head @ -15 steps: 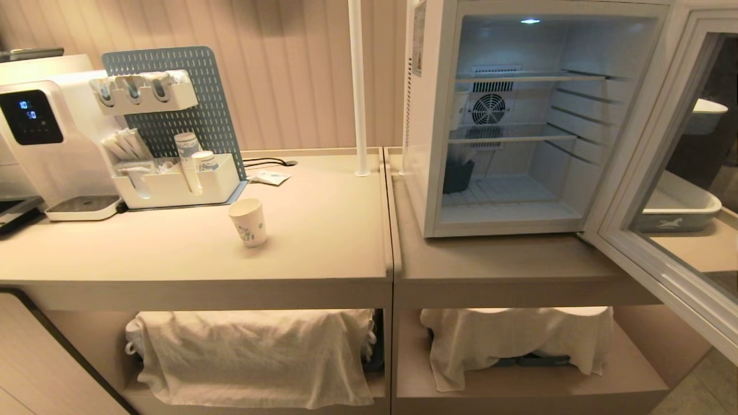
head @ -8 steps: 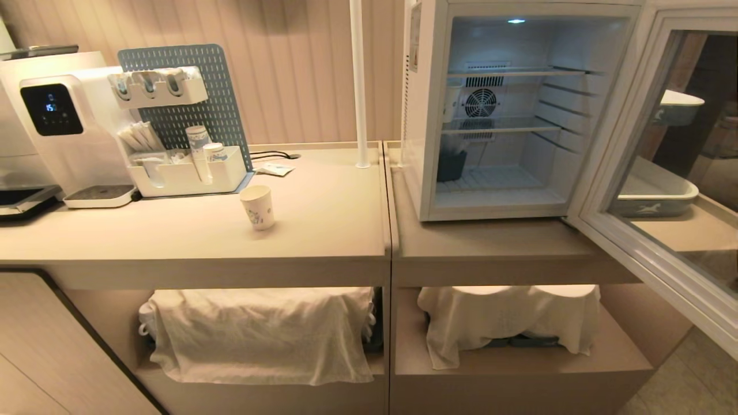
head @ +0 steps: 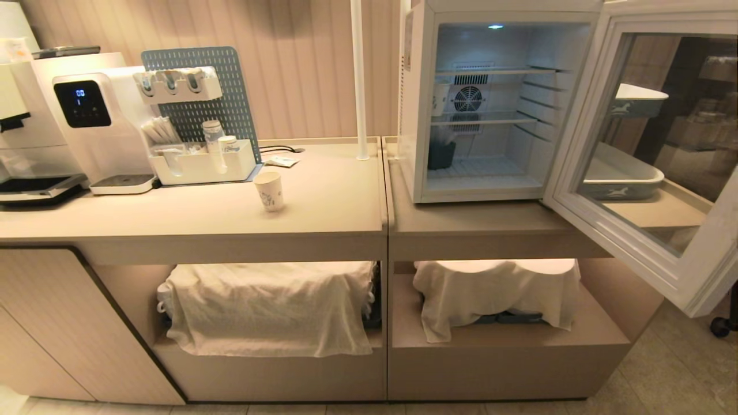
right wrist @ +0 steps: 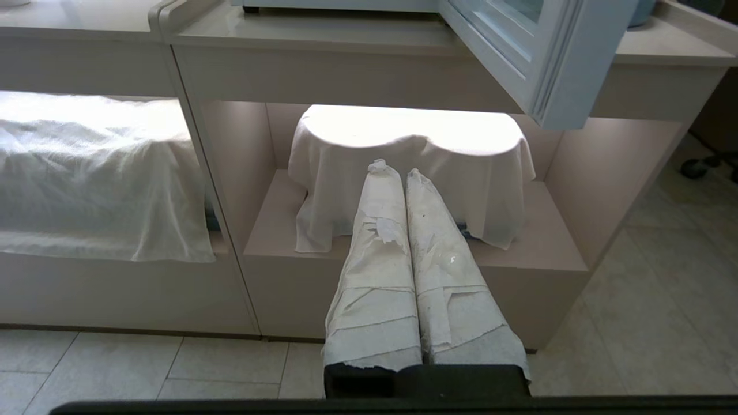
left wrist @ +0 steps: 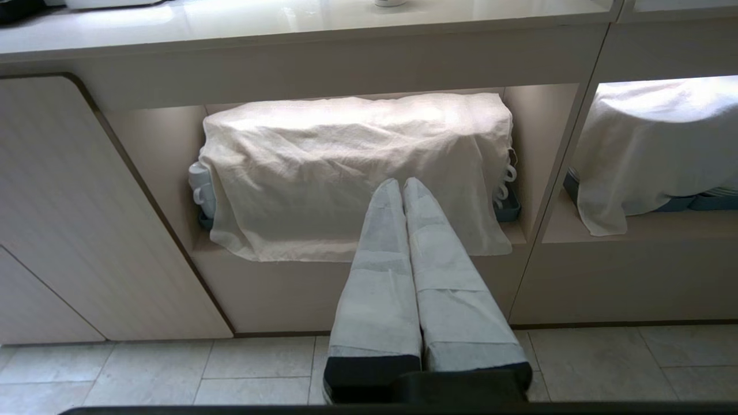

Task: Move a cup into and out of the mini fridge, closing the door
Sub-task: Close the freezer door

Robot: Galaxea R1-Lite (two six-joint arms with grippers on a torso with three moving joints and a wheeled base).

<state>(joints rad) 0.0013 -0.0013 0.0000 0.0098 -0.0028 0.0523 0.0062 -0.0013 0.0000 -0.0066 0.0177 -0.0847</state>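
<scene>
Cup-handling grippers come first: the left gripper [left wrist: 402,185], its 2 fingers wrapped in white tape, is pressed closed and holds nothing, pointing at the white cloth [left wrist: 351,173] draped over crockery in the left open shelf under the counter. The right gripper [right wrist: 396,172], wrapped the same way, is likewise closed and empty, aimed at the second white cloth [right wrist: 412,155] in the right shelf. Neither arm shows in the head view.

On the beige counter [head: 323,216], the small tapered white paper cup with a blue printed pattern [head: 269,191] stands upright, well apart from both grippers, nearer the counter's front edge than its back and just in front of the white organiser tray [head: 199,167] that carries stacked cups. A white water dispenser with a dark display [head: 92,124] stands near the left end.

Toward the counter's right end, the white-lined countertop mini fridge [head: 481,109] stands lit inside, with wire shelves and a round rear fan. Its glass-window door with a wide pale frame [head: 651,155] is swung wide open, reaching out past the counter's front edge.
</scene>
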